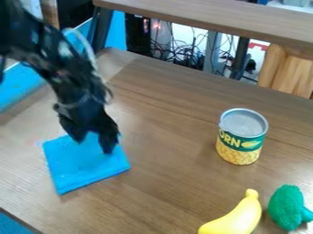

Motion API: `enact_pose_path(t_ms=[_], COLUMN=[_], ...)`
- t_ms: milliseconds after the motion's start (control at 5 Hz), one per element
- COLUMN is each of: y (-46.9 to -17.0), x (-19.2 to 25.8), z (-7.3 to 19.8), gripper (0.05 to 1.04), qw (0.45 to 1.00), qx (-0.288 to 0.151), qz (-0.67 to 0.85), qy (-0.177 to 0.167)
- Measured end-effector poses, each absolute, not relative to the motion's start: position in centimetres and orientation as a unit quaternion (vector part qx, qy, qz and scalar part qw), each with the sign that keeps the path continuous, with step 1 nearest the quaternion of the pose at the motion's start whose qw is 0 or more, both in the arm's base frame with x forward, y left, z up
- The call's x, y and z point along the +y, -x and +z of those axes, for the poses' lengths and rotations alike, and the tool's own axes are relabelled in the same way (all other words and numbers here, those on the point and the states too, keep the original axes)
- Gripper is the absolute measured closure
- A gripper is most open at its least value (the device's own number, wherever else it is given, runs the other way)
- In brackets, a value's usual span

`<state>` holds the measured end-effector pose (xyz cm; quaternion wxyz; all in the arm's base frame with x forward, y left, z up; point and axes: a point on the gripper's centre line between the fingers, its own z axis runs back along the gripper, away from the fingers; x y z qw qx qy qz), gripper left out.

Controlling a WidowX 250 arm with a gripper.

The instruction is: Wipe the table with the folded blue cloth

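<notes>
I have the claw [94, 143] over the far part of the folded blue cloth [89, 168], fingers apart, most cloth lying camera-side.

Arm [54, 61]: black all over, chunky jointed segments, uneven outline. Small greyish-white patches on the dark housing. Pale cable [87, 45] bowed along its outer side. Thin dark loop [109, 93] beside the wrist. Gripper [94, 146]: black too, two blunt, angular fingers [108, 142]. Finer markings blurred.
</notes>
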<state>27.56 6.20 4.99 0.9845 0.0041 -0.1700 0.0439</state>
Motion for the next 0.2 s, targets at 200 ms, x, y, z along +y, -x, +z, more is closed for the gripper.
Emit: enact_pose_path(t_ms=[200], y=[-27.66], x=[6.79], z=[8.67], gripper=[0.083], qw=[0.982], qx=[-0.171], qz=[0.061], qy=[0.044])
